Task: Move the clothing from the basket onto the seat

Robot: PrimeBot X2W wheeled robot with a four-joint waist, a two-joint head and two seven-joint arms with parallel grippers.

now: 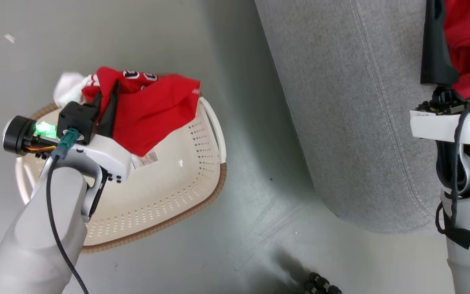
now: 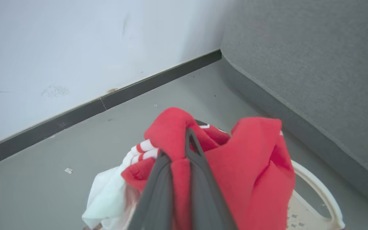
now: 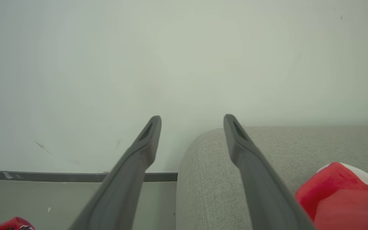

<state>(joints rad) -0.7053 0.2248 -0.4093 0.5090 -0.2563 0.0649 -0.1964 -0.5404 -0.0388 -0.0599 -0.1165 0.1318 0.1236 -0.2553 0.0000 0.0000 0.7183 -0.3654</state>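
Currently the left gripper (image 2: 177,150) clamps a bunched fold of the soft, light jersey (image 1: 153,114) above the basket (image 1: 169,192), likely to drape; right gripper (image 3: 192,119) stands spread apart.

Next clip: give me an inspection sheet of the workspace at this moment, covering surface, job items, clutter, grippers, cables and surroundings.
Surface: grey floor, scuffed, with a pale scrap on it.
Job's things: red jersey held up over the basket; second red garment lying on the seat.
Clutter: dark ribbed object at the head view's bottom edge, not identifiable.
Grippers: left gripper shut on the jersey; right gripper open and empty, above the seat.
Cables: black cable along the left forearm; second black cable at the right wrist.
Surroundings: pale wall with dark skirting.
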